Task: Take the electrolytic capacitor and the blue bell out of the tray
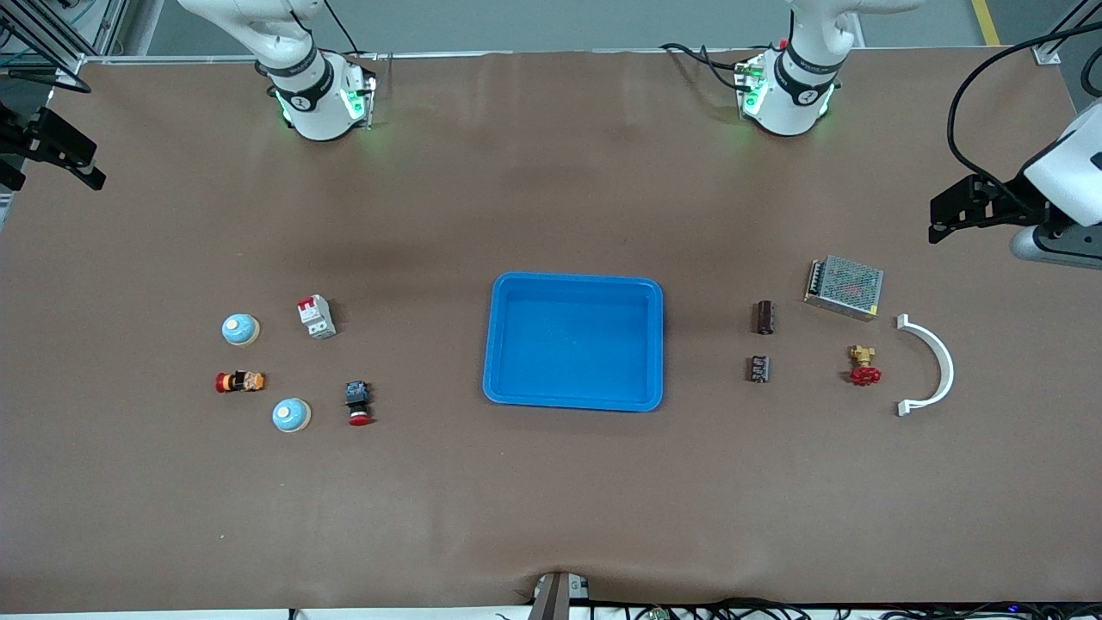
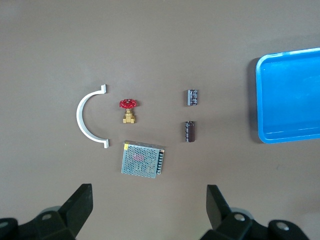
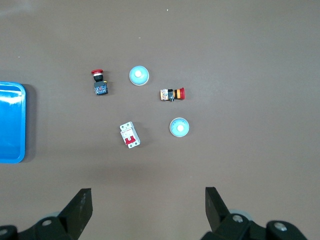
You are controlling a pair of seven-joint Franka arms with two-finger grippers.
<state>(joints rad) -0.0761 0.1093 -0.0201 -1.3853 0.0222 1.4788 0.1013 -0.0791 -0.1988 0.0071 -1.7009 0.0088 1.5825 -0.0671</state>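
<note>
Front view first: the tray [image 1: 575, 341] sits mid-surface and it's empty, nothing left inside to lift out. Both capacitors [image 1: 764, 317] [image 1: 758, 368] lie on the surface toward the left arm's end, apart from the tray; both bells [image 1: 240, 329] [image 1: 291, 414] sit toward the right arm's end. The left gripper [image 1: 956, 209] hangs high over its end of the surface, the right gripper [image 1: 52, 151] over its own end; both arms wait.

Left wrist view: left fingers [image 2: 80, 205] spread wide, holding nothing. Below them lie the mesh power supply [image 2: 142, 159], a red-handled valve [image 2: 128, 110] and a white curved bracket [image 2: 90, 122], beside the two capacitors [image 2: 190, 131] [image 2: 192, 97]. A capacitor looks light, stiff and smooth; it may roll, so I'd pinch across its barrel.

Right wrist view: right fingers [image 3: 81, 205] also wide and empty. The bells [image 3: 139, 75] [image 3: 179, 127] are domed and likely slippery; best gripped low at the rim. Around them are a breaker [image 3: 130, 135], a red push-button [image 3: 99, 82] and a striped switch [image 3: 173, 94], all apart, nothing crowding.
</note>
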